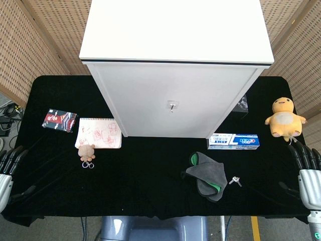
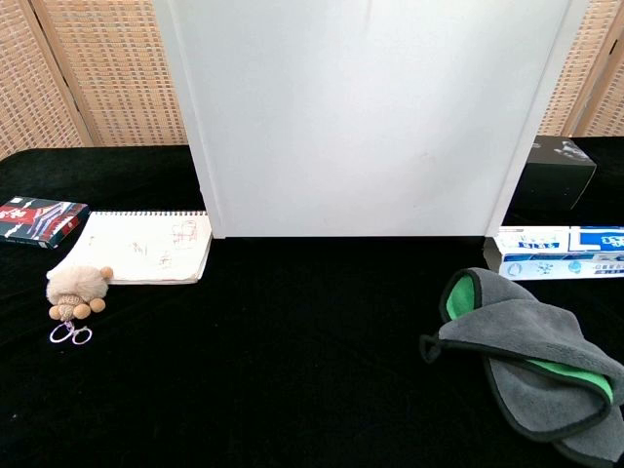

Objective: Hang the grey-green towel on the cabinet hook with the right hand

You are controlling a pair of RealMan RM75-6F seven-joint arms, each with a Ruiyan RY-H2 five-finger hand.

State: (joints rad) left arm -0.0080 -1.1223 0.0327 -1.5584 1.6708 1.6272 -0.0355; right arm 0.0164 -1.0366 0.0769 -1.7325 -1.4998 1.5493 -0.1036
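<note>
The grey-green towel (image 1: 206, 176) lies crumpled on the black table in front of the white cabinet (image 1: 173, 95), right of centre; the chest view shows the towel (image 2: 531, 356) at lower right with its green lining showing. A small metal hook (image 1: 172, 106) sticks out of the cabinet's front face. My right hand (image 1: 307, 173) rests at the table's right edge, fingers apart and empty, well right of the towel. My left hand (image 1: 9, 168) sits at the left edge, fingers spread, holding nothing. Neither hand appears in the chest view.
A toothpaste box (image 1: 233, 141) lies just behind the towel, a pair of small metal keys (image 1: 235, 181) to its right. A yellow plush duck (image 1: 284, 118) sits far right, a dark box (image 2: 554, 174) beside the cabinet. Notebook (image 1: 99, 133), plush keyring (image 1: 87, 153) and red-black packet (image 1: 59, 120) lie at left.
</note>
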